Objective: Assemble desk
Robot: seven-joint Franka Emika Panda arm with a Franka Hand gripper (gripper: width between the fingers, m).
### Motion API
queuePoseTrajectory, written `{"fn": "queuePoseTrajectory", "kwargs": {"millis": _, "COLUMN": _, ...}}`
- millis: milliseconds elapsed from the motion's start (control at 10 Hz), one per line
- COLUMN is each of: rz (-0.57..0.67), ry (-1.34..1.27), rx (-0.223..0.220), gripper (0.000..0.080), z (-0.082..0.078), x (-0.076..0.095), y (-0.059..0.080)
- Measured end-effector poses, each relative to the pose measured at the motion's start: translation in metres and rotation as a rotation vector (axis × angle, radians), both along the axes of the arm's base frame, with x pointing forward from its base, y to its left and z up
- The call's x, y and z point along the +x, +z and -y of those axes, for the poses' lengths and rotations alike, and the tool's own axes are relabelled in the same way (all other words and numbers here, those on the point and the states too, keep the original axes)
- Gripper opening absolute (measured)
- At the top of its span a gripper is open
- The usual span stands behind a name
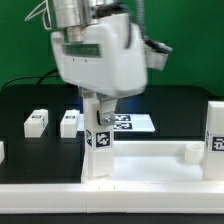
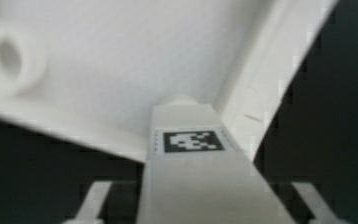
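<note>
Tabletop point(image 1: 150, 165) assembly, insertion step: end effector point(image 1: 97, 108) grips an upright leg point(image 1: 99, 140) at the 9 o'clock corner. Next, probably lower it squarely and twist.

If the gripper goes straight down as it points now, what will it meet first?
Probably the tabletop: the leg that the gripper holds points down at its end; the gap is unclear.

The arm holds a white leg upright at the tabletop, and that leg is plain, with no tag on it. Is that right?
No: the leg the fingers hold upright at the tabletop is white, but it bears a black-and-white tag, clear in the wrist view.
</note>
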State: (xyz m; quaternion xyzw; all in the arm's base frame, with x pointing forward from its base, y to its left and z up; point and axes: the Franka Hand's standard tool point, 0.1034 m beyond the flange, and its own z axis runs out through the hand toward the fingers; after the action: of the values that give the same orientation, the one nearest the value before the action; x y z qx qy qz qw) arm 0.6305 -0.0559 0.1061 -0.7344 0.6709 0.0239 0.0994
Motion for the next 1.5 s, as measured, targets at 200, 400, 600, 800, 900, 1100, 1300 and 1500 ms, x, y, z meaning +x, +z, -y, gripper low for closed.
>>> {"fn": "queuePoseTrajectory", "kwargs": {"millis": 200, "rz": -0.006, "ry": -0.046, "rx": 0.013, "gripper": 0.0296, "z": -0.002, "x": 0.0, "y": -0.001}}
{"fn": "queuePoseTrajectory", "kwargs": {"millis": 400, "rz": 0.002, "ry": -0.004, "rx": 0.008, "gripper": 0.0543, "z": -0.002, "x": 0.0, "y": 0.0}}
{"fn": "queuePoseTrajectory", "kwargs": {"millis": 600, "rz": 0.035, "ry": 0.195, "rx": -0.032, "gripper": 0.0616, "z": -0.004, "x": -0.004, "y": -0.006}}
{"fn": "queuePoseTrajectory", "kwargs": {"millis": 800, "rz": 0.037, "ry": 0.527, "rx": -0.065, "gripper": 0.0645, "z": -0.015, "x": -0.009, "y": -0.007}}
{"fn": "queuePoseTrajectory", "kwargs": {"millis": 900, "rz": 0.048, "ry": 0.593, "rx": -0.071, "gripper": 0.0648, "z": -0.013, "x": -0.01, "y": -0.008}}
{"fn": "queuePoseTrajectory", "kwargs": {"millis": 1100, "rz": 0.071, "ry": 0.73, "rx": -0.081, "gripper": 0.0649, "z": -0.012, "x": -0.01, "y": -0.008}}
{"fn": "queuePoseTrajectory", "kwargs": {"millis": 1300, "rz": 0.102, "ry": 1.016, "rx": -0.118, "gripper": 0.0649, "z": -0.004, "x": -0.011, "y": -0.005}}
{"fn": "queuePoseTrajectory", "kwargs": {"millis": 1500, "rz": 0.13, "ry": 1.269, "rx": -0.149, "gripper": 0.0649, "z": 0.002, "x": -0.006, "y": 0.001}}
